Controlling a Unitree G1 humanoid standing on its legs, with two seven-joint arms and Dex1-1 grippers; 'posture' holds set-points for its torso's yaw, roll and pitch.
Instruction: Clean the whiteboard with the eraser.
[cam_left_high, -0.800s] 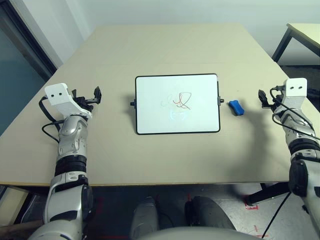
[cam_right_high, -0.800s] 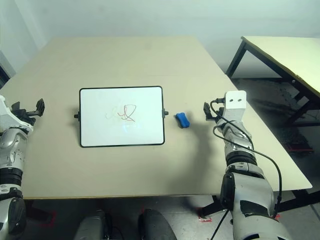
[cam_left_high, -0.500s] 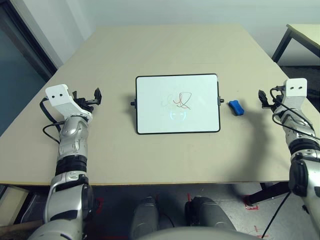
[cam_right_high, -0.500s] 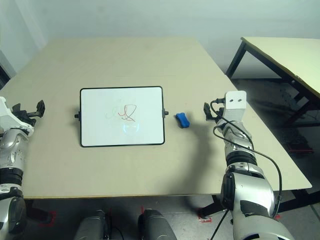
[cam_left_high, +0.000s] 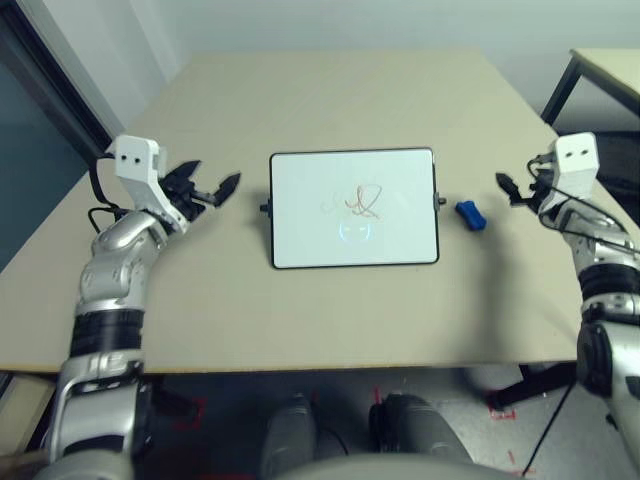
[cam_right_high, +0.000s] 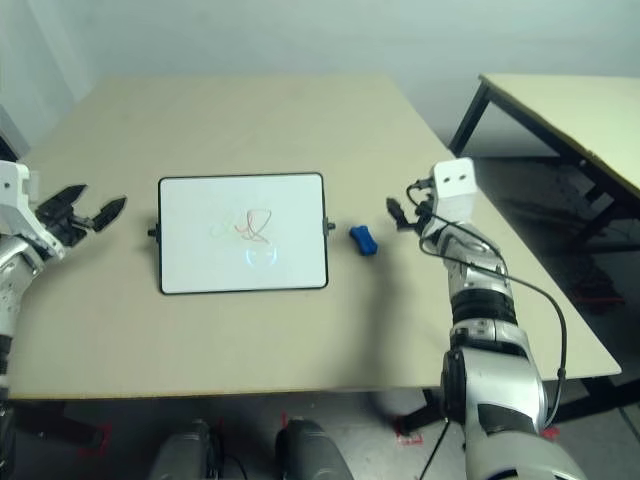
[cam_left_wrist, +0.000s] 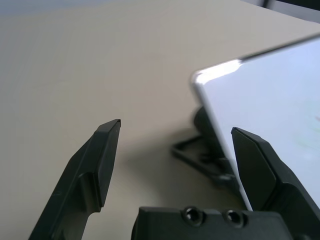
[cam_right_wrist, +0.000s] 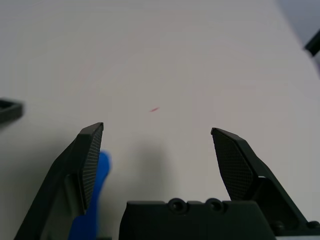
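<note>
The table (cam_left_high: 330, 90) is carrying the whiteboard (cam_left_high: 353, 208) at centre, red and faint green scribbles showing, so nothing is looking wiped yet. The left gripper (cam_left_high: 213, 187) is hovering at nine o'clock, fingers spread. The right gripper (cam_right_high: 397, 212) is hanging wide apart just past the eraser (cam_left_high: 470, 215), lying untouched at three o'clock.

A broad beige table (cam_left_high: 340, 90) spans the middle of the frame. Behind it stands a plain pale wall (cam_right_high: 250, 35). At the upper right a second table (cam_right_high: 570, 105) with black legs stands on a dark floor (cam_right_high: 600, 250). A dark window pane (cam_left_high: 35, 170) runs along the left edge.
</note>
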